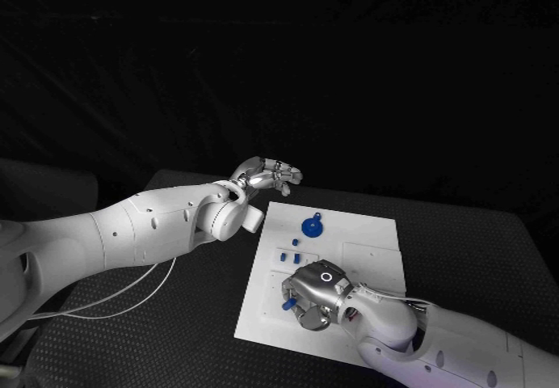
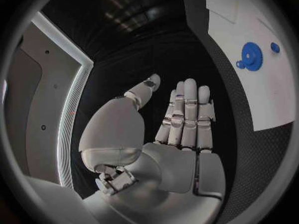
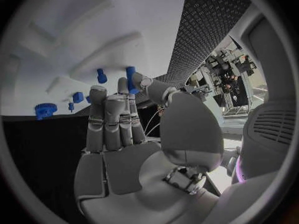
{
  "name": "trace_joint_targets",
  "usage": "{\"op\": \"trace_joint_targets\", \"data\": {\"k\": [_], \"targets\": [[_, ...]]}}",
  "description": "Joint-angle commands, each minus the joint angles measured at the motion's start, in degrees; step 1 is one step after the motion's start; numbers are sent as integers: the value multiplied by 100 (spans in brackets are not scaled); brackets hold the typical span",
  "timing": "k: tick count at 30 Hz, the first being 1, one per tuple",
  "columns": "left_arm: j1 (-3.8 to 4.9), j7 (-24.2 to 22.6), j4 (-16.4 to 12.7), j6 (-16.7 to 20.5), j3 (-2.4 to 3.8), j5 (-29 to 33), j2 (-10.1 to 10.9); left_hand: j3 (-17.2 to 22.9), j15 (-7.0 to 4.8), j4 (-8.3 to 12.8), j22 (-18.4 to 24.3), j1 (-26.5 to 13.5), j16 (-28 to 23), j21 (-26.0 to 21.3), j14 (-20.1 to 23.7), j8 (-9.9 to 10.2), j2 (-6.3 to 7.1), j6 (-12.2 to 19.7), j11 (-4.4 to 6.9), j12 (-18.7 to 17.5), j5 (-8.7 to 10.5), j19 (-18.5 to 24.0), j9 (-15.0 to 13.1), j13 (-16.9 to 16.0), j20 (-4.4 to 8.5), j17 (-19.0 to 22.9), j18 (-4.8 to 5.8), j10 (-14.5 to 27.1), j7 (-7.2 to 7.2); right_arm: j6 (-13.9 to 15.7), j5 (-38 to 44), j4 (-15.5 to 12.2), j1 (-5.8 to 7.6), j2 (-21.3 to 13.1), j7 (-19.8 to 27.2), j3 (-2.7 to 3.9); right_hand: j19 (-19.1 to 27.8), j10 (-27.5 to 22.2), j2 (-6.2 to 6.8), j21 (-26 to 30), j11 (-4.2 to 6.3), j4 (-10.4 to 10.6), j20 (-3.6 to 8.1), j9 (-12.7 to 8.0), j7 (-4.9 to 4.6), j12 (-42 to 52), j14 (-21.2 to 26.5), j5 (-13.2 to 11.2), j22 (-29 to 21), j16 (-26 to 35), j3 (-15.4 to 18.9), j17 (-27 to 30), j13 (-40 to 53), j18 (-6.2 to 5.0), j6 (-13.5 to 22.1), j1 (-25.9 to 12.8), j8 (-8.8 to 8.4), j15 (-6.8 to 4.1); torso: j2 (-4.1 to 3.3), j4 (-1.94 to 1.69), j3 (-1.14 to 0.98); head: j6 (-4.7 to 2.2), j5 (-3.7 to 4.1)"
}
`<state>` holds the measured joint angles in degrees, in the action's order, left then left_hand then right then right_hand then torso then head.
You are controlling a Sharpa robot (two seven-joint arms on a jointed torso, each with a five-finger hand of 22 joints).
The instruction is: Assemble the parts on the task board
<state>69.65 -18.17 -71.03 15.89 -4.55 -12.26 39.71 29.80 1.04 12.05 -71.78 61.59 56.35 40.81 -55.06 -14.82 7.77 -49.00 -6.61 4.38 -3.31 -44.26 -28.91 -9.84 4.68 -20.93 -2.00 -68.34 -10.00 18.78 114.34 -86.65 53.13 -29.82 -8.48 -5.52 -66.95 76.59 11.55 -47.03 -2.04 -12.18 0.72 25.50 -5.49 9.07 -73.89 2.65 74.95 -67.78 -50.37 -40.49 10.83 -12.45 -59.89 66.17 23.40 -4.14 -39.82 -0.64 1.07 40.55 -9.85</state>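
Note:
The white task board (image 1: 355,242) lies in the middle of the table. A blue gear (image 1: 313,228) stands on its far part, with small blue parts (image 1: 292,257) nearer the middle. My right hand (image 1: 317,296) hovers low over the board's near end. In the right wrist view its thumb and a fingertip pinch a blue peg (image 3: 130,79); the same peg (image 1: 283,301) shows beside the hand from above. Another blue peg (image 3: 101,75) stands on the board just beyond the fingers. My left hand (image 1: 266,174) is raised past the board's far left corner, fingers partly curled and holding nothing (image 2: 186,117).
The left wrist view shows the blue gear (image 2: 251,56) on the board (image 2: 249,99), off to the side of the hand. Black textured table (image 1: 466,242) surrounds the board. A thin white cable (image 1: 128,295) hangs under my left arm.

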Motion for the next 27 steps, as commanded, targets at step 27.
{"op": "trace_joint_targets", "data": {"k": [27], "targets": [[7, -20, -14, -108, 6, 37, -22, -6, 0, -38, -15, -66, -41, -33, -22, -39, -27, 49, -31, -22, -28, -46, 13, 8, -5, -12, -60, 28, -15, -64, 7, 85, -12, 171, -81, -111, 49, -18, 59, -33, -7, -22, 19, 77, -29, -38, 11, 14, 96, 3, -107, 2, 15, -255, 3, -84, -21, -17, 2, 3, 0, 18, -4]]}}
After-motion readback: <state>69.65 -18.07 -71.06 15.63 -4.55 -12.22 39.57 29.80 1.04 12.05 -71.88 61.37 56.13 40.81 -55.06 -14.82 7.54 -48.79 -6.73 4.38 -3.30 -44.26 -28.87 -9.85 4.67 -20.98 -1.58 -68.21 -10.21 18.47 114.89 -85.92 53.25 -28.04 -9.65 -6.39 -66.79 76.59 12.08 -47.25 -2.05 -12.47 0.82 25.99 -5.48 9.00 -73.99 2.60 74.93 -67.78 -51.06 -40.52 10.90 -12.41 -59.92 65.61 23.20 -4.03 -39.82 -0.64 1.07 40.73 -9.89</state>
